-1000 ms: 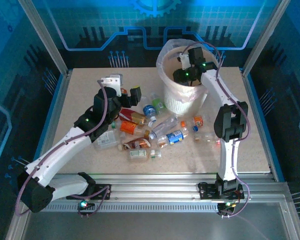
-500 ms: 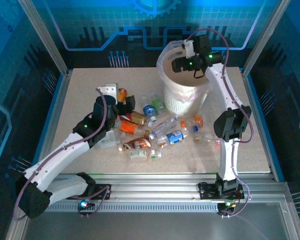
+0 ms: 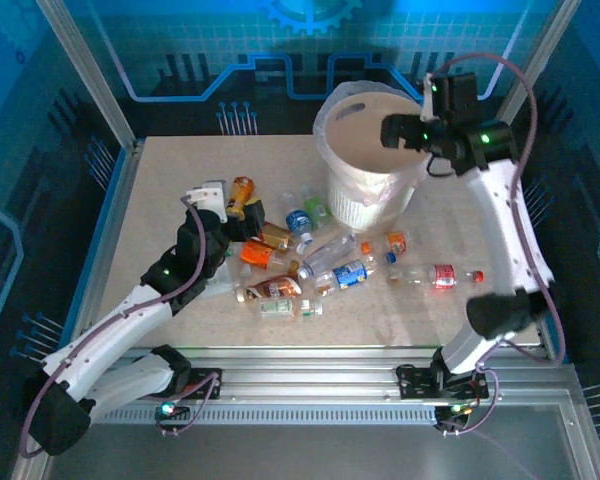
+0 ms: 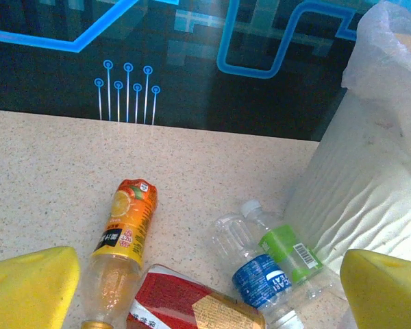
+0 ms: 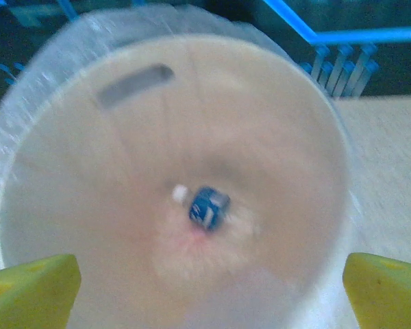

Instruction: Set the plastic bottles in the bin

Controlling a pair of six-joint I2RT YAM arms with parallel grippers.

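Just ahead of the left gripper [image 4: 207, 288], jaws apart and empty, an orange-labelled bottle [image 4: 123, 247] is seen, long axis pointing away; the right gripper [image 5: 209, 286], jaws also apart, is held above the bin [image 3: 365, 200].

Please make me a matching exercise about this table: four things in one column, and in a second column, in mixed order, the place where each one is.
Column 1
1. bottle with the orange-fruit label
2. bottle with the green label
3. clear bottle with the red label and red cap
4. bin

Column 2
A. upright at the far side of the table, with a blue-labelled bottle at its bottom
B. lying alone on the right, apart from the pile
C. at the far left edge of the pile
D. lying beside the bin's ribbed wall

Pairs: 1-C; 2-D; 3-B; 4-A
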